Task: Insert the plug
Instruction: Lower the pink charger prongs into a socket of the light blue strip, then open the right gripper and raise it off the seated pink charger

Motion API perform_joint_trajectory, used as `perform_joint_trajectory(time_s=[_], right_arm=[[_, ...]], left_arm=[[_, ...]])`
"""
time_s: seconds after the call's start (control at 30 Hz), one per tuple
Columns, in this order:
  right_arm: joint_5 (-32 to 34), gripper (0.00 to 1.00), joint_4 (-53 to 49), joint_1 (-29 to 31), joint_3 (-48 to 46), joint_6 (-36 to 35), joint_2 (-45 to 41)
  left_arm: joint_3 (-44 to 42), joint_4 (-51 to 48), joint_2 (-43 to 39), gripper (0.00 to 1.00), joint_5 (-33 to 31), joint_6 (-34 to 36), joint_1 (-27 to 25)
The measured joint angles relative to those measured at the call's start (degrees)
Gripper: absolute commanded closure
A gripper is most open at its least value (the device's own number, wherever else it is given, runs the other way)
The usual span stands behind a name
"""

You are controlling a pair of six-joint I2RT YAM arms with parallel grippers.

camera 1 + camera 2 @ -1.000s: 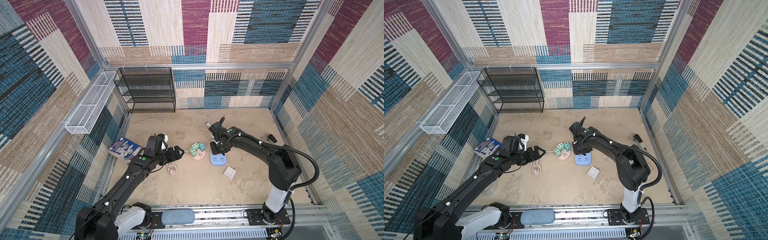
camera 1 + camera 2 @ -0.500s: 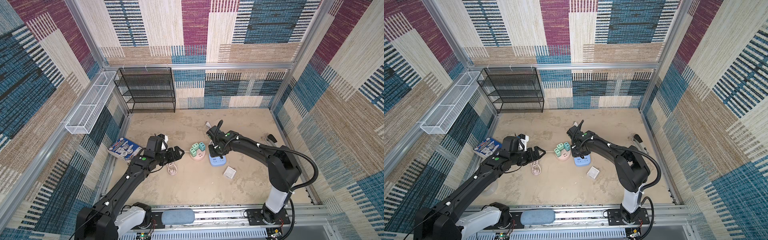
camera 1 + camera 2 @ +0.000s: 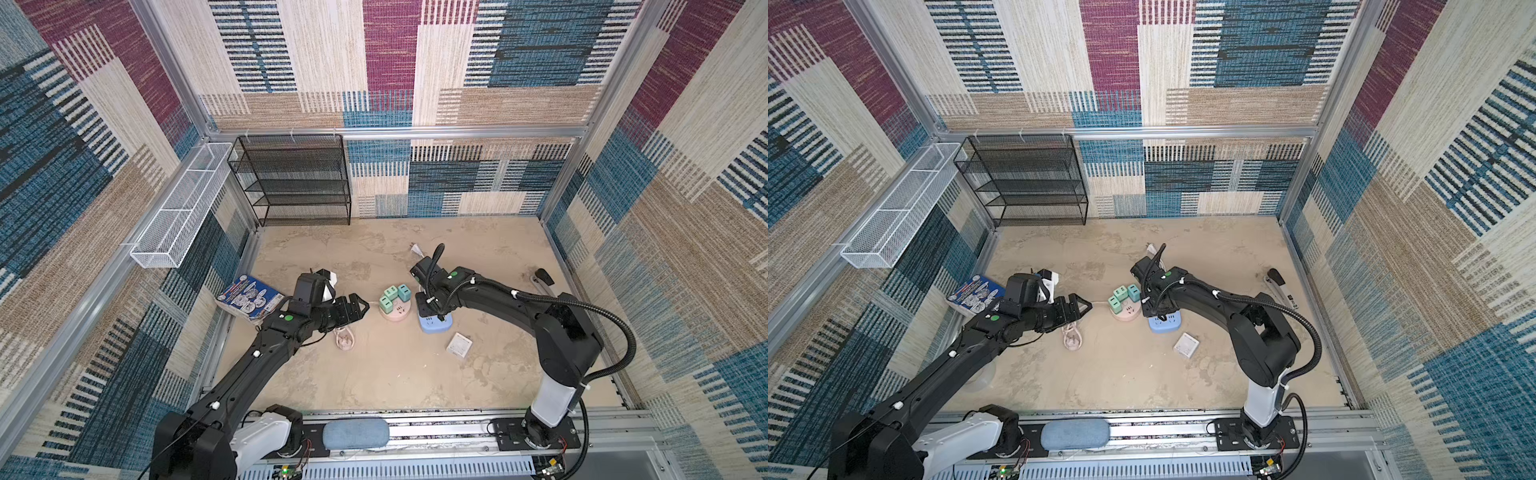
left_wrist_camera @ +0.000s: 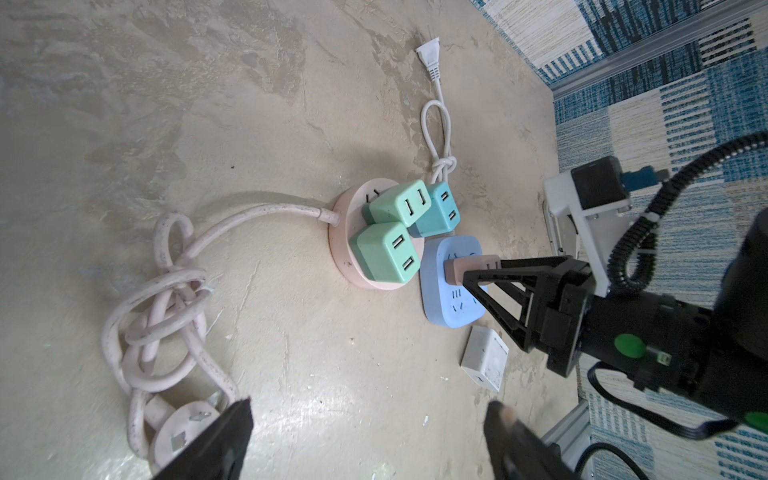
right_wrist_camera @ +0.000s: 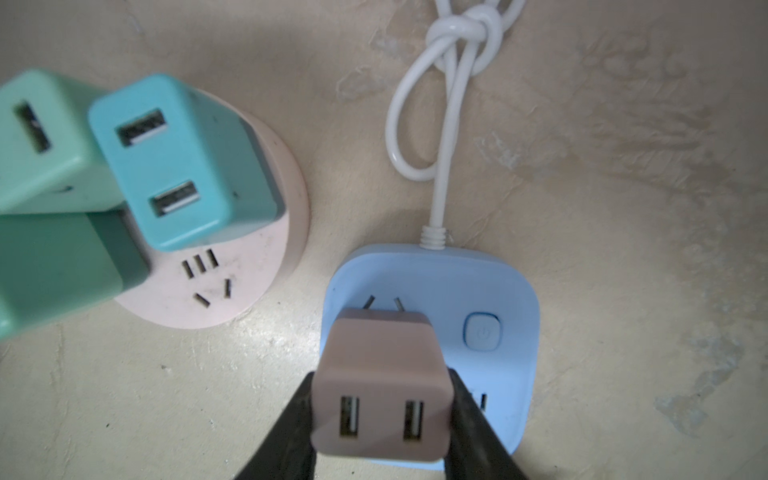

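The left tool (image 4: 370, 409) gapes wide, empty, above one knotted pink cord (image 4: 166, 291). One round pink strip (image 5: 249, 270) carries three smooth green cube chargers (image 4: 384, 253). The right tool (image 5: 380, 415) clamps one pink cube plug (image 5: 378, 365), its two prongs at one rounded blue socket (image 5: 498, 291) on the mottled surface (image 3: 395, 374).

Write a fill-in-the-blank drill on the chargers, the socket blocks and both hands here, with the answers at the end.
1. The right hand grips a dusty-pink cube charger plug above the ___ square socket block.
2. The round pink socket block carries ___ green and teal cube chargers.
3. The left hand stands ___, holding nothing.
Missing words: blue; three; open.
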Motion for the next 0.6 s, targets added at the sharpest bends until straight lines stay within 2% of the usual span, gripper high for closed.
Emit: perform_joint_trajectory(time_s=[0.23, 0.27, 0.3, 0.47, 0.6], right_arm=[[2.82, 1.0, 3.1, 0.42, -1.03, 0.28, 0.31], [2.84, 0.97, 3.3, 0.42, -1.25, 0.31, 0.09], [2.84, 0.93, 3.54, 0.42, -1.44, 0.33, -0.09], [2.89, 0.56, 3.91, 0.42, -1.4, 0.72, -0.9], [2.12, 0.43, 2.56, 0.28, -1.4, 1.6, -1.66]], left_arm=[[-0.09, 0.04, 0.11, 0.08, 0.0, 0.0, 0.0], [-0.09, 0.04, 0.11, 0.08, 0.0, 0.0, 0.0], [-0.09, 0.04, 0.11, 0.08, 0.0, 0.0, 0.0], [-0.09, 0.02, -0.39, 0.08, 0.0, -0.02, 0.0], [-0.07, -0.11, -1.62, 0.08, -0.04, -0.02, 0.0]])
